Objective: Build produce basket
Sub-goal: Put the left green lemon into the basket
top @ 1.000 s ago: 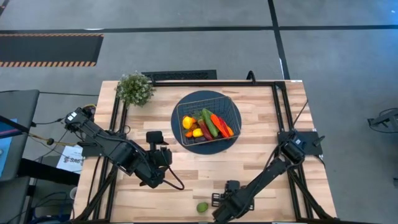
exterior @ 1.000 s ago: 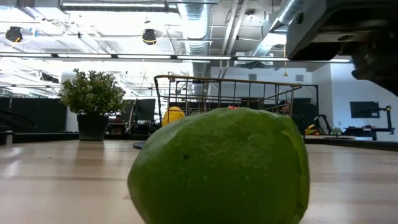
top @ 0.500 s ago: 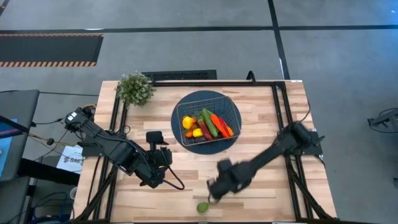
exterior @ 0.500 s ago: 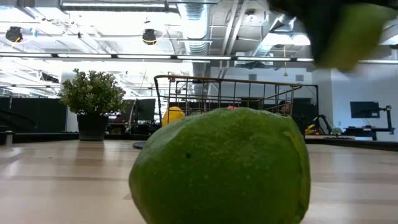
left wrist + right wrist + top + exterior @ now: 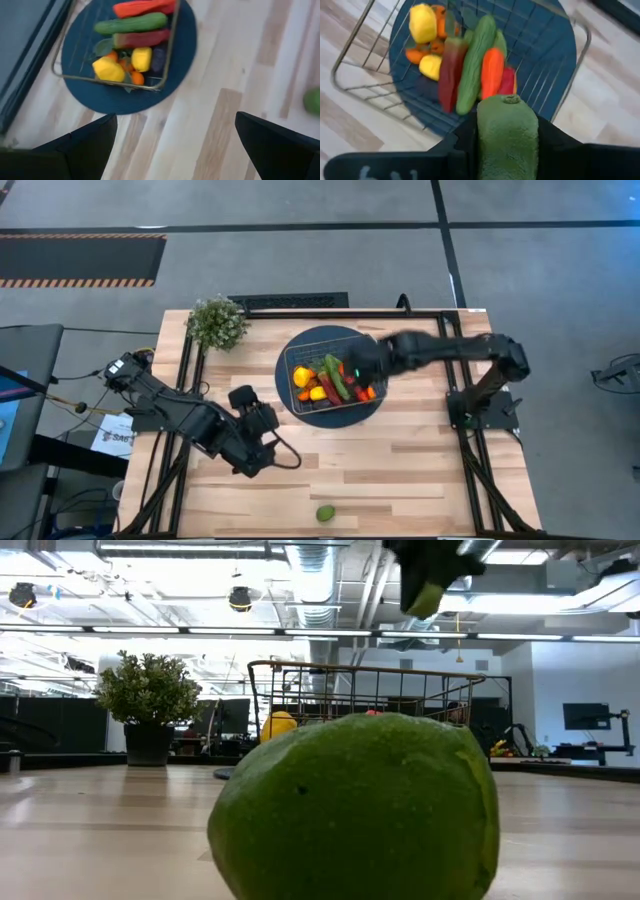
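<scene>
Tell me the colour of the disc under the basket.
Dark blue disc, clearest in the right wrist view.

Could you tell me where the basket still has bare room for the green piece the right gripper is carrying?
The right gripper, shut on a green piece, hovers over the basket. Produce crowds the middle. Bare mesh lies between the red pepper and the far rim. The left gripper waits open beside the blue disc.

right gripper over the basket, fingers clamped on a green piece of produce. left gripper wide open, parked beside basket.
</scene>
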### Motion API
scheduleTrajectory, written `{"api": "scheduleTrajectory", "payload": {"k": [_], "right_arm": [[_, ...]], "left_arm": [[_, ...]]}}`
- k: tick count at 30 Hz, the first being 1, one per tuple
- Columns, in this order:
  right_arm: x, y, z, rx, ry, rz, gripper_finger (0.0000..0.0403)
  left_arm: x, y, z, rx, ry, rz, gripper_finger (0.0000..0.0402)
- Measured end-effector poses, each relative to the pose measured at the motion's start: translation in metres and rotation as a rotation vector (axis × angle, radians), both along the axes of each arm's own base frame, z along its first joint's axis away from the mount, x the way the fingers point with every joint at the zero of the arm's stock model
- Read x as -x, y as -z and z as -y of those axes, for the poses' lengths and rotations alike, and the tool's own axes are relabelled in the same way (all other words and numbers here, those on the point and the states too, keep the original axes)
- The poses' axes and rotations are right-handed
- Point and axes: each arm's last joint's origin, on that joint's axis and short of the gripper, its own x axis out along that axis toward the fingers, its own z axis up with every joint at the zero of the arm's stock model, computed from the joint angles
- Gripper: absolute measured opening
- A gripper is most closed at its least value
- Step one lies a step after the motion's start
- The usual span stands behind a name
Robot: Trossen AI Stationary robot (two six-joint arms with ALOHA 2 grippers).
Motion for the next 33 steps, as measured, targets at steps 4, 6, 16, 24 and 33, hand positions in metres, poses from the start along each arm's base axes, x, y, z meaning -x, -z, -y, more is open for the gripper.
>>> {"api": "scheduleTrajectory", "payload": {"k": [4, 6, 16, 24, 33], "right_arm": [[-0.014, 0.009, 0.038, -0.018, -0.102, -0.016, 0.0123], [-0.024, 0.021, 0.051, -0.034, -0.168, -0.041, 0.0123], [-0.068, 0.102, 0.089, -0.145, -0.395, -0.212, 0.0123], [-0.078, 0.128, 0.091, -0.139, -0.502, -0.28, 0.0132], [-0.081, 0.094, 0.08, -0.087, -0.576, -0.217, 0.0316]], "left_arm": [[-0.004, 0.0, -0.007, 0.031, -0.112, 0.047, 0.0391], [-0.006, -0.001, -0.011, 0.042, -0.157, 0.065, 0.0391], [-0.012, -0.001, -0.025, 0.094, -0.315, 0.122, 0.0391], [-0.014, -0.001, -0.03, 0.114, -0.372, 0.142, 0.0391], [-0.014, -0.001, -0.031, 0.121, -0.374, 0.138, 0.0391]]}}
